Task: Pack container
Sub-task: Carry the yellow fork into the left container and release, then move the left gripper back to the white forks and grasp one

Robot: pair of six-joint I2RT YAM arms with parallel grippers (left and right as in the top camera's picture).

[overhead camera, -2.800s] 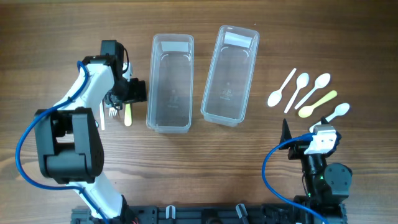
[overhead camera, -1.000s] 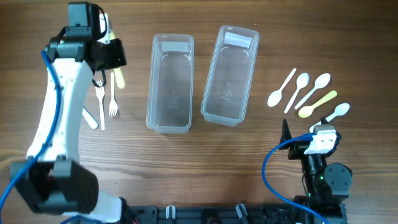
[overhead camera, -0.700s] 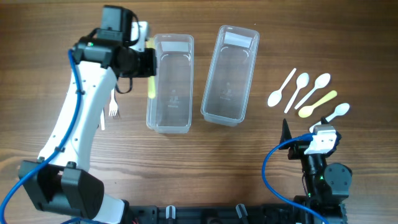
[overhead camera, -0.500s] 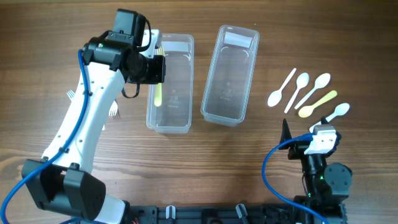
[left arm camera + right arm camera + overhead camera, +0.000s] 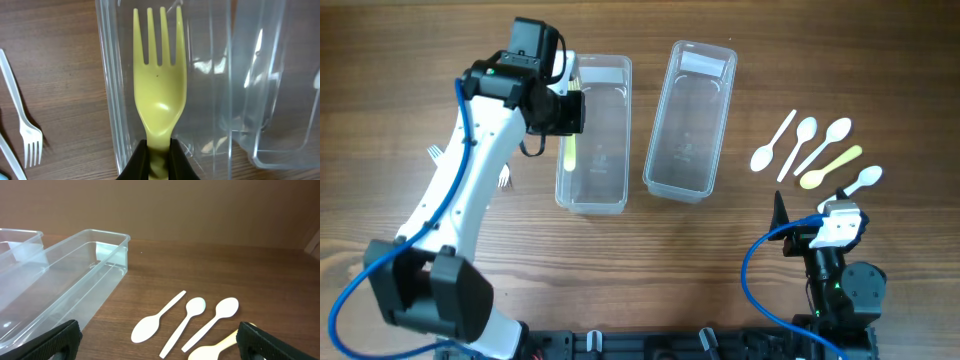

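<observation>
Left jaws grip a pale-yellow plastic fork [image 5: 160,95] above the clear rectangular tub [image 5: 605,170]; seemingly nothing packed yet. Right jaws gape wide; white plastic spoons [image 5: 196,305] ahead wait.

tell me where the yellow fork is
Overhead, the yellow fork is in the jaws of the left gripper, over the left container along its left wall; a white fork lies farther left.

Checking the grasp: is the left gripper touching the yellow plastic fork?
Touching. Left wrist view shows the left gripper clamped on the yellow plastic fork at its handle.
</observation>
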